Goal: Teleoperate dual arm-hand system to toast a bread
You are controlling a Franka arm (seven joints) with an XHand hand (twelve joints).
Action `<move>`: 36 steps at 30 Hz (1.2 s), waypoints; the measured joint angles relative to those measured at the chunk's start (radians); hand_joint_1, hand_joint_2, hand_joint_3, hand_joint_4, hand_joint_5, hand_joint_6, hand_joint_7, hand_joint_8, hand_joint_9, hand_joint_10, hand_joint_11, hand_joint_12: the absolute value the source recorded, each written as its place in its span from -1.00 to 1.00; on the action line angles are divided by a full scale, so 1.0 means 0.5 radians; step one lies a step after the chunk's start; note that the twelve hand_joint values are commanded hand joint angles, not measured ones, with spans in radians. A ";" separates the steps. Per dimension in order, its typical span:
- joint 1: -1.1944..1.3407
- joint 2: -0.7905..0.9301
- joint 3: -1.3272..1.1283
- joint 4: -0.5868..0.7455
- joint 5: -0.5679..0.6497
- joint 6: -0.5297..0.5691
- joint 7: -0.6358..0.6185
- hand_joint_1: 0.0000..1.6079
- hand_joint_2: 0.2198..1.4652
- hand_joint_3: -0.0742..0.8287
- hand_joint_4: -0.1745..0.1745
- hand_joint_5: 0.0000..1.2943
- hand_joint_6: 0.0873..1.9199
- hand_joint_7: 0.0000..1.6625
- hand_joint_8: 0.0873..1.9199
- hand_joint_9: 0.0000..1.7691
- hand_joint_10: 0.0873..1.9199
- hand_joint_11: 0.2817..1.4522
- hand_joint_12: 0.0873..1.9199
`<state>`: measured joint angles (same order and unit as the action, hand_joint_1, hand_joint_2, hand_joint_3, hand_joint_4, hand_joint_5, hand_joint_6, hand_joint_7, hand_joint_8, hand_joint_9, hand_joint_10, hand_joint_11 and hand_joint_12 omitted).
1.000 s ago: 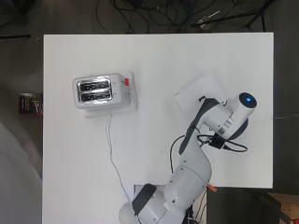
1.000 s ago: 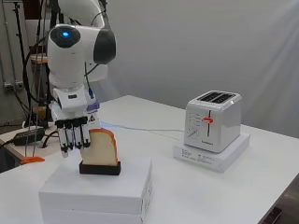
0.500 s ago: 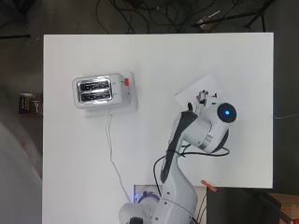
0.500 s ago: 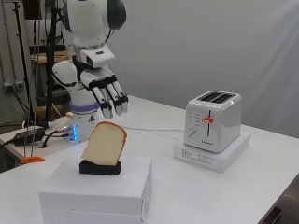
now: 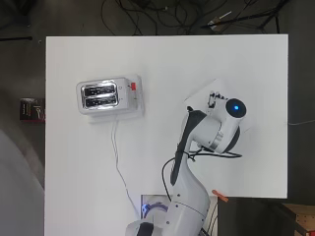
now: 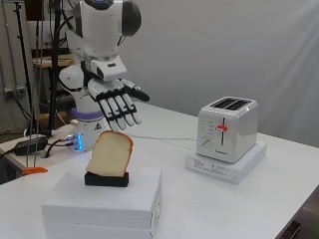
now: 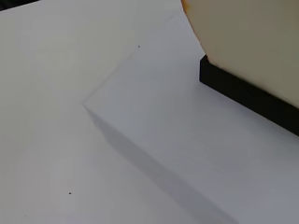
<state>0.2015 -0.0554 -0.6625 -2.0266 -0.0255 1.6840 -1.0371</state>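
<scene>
A slice of bread (image 6: 110, 154) stands upright in a black holder (image 6: 106, 179) on top of a white box (image 6: 107, 204). My hand (image 6: 117, 102) hovers just above and behind the slice, fingers straight and spread downward, touching nothing. In the wrist view the bread (image 7: 252, 42) and its black holder (image 7: 247, 93) fill one corner, very close. The white toaster (image 6: 227, 128) with a red lever (image 6: 221, 128) sits on a white base at the right; from overhead the toaster (image 5: 104, 95) lies at the table's left. The arm hides the bread from overhead; only the hand (image 5: 214, 98) shows over the box (image 5: 199, 99).
The toaster's white cable (image 5: 118, 162) runs across the table toward the arm's base. An orange clamp (image 6: 34, 170) is at the table edge near the base. Bare white tabletop (image 6: 209, 214) lies between the box and the toaster.
The hand rose from beside the slice and swung over toward the toaster side, now hovering above the bread with fingers spread. The bread stayed in its holder.
</scene>
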 joint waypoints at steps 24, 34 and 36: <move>1.734 -0.610 -1.886 -0.123 -0.471 0.070 0.084 0.46 0.43 -0.84 -0.89 0.26 -0.10 0.25 -0.13 0.47 -0.66 -0.34 -0.12; 1.411 -0.722 -1.473 -0.237 -0.521 0.198 0.356 0.56 0.46 -0.84 -1.00 0.23 0.15 0.37 -0.17 0.62 -0.84 -0.38 0.06; 1.378 -0.752 -1.303 -0.219 -0.497 0.210 0.363 0.54 0.48 -0.83 -0.90 0.18 0.24 0.35 -0.17 0.61 -0.90 -0.40 -0.02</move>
<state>0.8905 -0.4316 -1.3141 -2.1363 -0.2742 1.7893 -0.8559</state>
